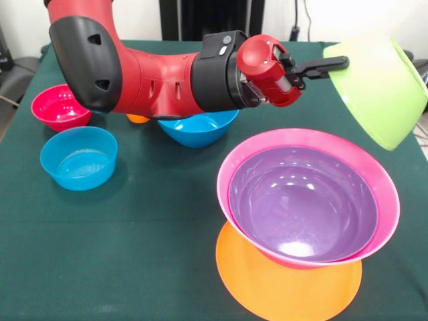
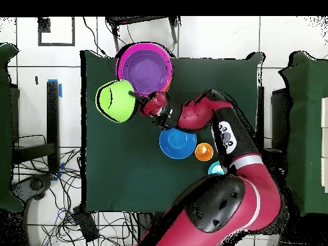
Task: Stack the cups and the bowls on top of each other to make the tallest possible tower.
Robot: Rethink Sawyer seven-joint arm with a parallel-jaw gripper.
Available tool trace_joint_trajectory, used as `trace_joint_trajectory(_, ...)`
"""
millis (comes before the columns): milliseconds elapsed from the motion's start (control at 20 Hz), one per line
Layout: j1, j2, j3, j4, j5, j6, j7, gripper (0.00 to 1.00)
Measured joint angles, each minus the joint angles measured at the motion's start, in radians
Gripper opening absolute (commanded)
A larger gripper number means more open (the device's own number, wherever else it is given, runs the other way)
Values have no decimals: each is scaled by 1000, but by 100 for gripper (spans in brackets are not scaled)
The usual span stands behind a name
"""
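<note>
My gripper point(image 1: 336, 64) is shut on the rim of the green bowl point(image 1: 378, 87) and holds it tilted in the air, up and to the right of the tower. The tower is a purple bowl point(image 1: 301, 204) nested in a pink bowl point(image 1: 234, 167), on the flat orange bowl point(image 1: 287, 291). In the overhead view the gripper point(image 2: 134, 96) holds the green bowl point(image 2: 115, 100) beside the purple bowl point(image 2: 146, 67). The orange cup point(image 1: 138, 118) peeks out under the arm and shows in the overhead view point(image 2: 204, 152). The light blue cup is not clearly seen.
A large blue bowl point(image 1: 197, 128) sits behind the arm, mid table point(image 2: 177, 143). A small red bowl point(image 1: 60, 107) and a small light blue bowl point(image 1: 79, 158) stand at the left. A light blue piece point(image 2: 216, 168) peeks from under the arm.
</note>
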Motion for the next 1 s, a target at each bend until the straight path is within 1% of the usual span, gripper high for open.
trace_joint_trajectory(550,-15,10,4,1,0,0,3,0)
trace_joint_trajectory(1000,-17,10,5,2,0,1,65,0)
